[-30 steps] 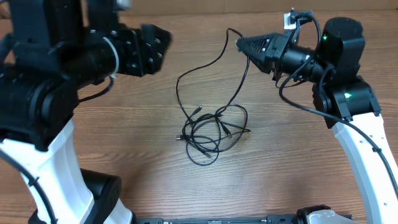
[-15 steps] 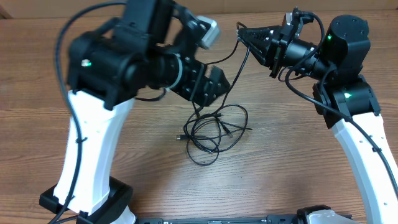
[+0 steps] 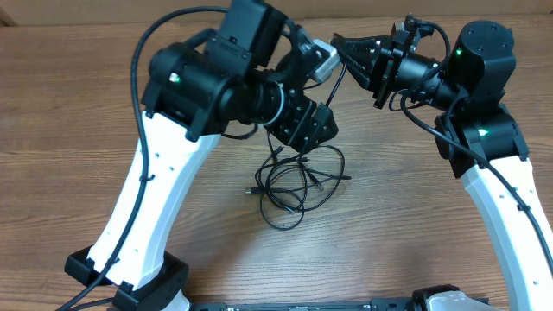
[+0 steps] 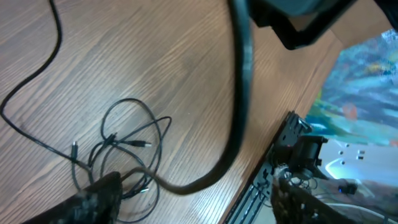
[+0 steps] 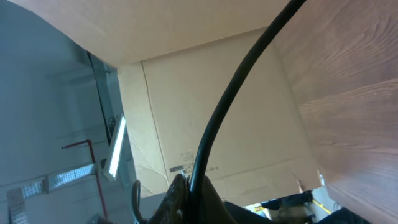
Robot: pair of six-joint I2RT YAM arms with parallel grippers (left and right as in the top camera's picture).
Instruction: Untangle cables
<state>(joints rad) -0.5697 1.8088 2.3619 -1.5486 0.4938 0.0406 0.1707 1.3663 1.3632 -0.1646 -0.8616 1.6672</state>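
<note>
The cables (image 3: 298, 183) lie as a loose knot of loops near the middle of the wooden worktop (image 3: 406, 233). The left tool (image 3: 309, 130) hangs over the far edge of the knot with its fingers spread and the held-up strand between them. Whether a fingertip touches a loop cannot be told. In the left wrist view the tangle sits low and to the left, with small plug ends poking out of it. One strand climbs from the knot toward the far right and ends in the right tool (image 3: 339, 43). That tool is pressed together, pinching the strand and holding it up off the wood. Beyond it, the right wrist view shows a cardboard box (image 5: 236, 124) with a small printed label, too small to read.
</note>
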